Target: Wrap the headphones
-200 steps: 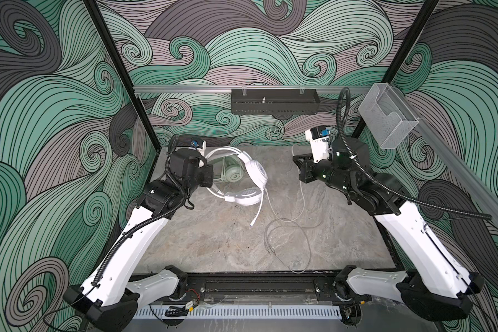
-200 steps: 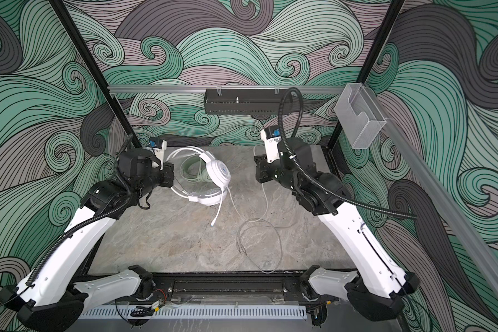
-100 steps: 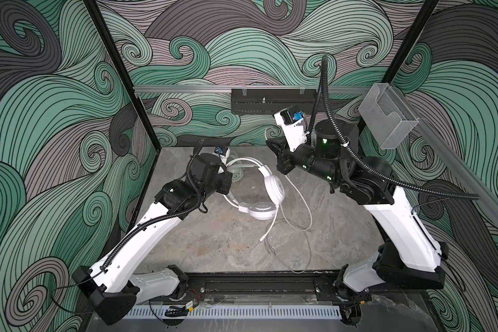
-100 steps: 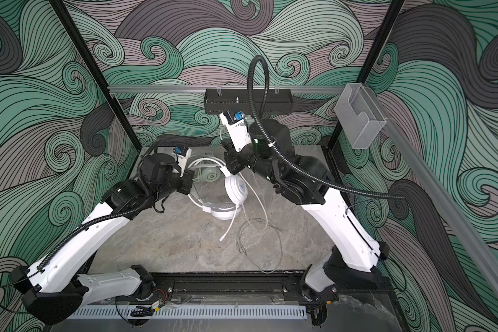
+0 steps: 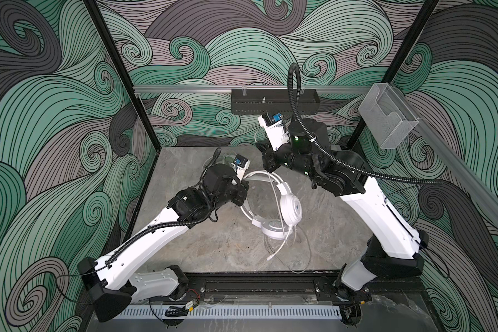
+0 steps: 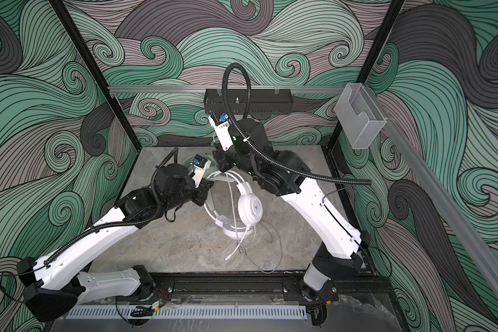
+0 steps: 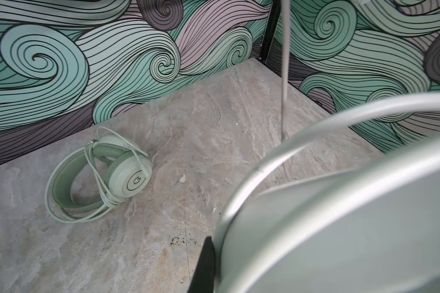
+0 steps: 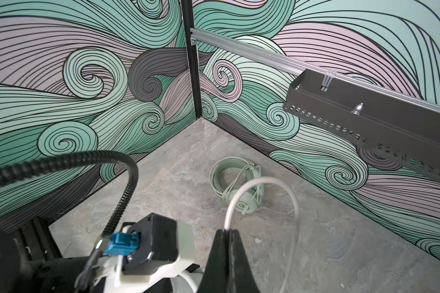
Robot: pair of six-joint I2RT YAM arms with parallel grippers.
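Mid-table, left pincer clamps white headset band; right pincer pinches cable; mint headset near back wall.

Mint headset on marbled tabletop

Soft, even light, faint shadows; close headband blurred in left wrist view.

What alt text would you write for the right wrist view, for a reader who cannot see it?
The right gripper is shut on a white cable that arcs up and over. Beyond it a mint headset, its cable wound round it, lies on the grey table near a corner of wave-patterned walls.
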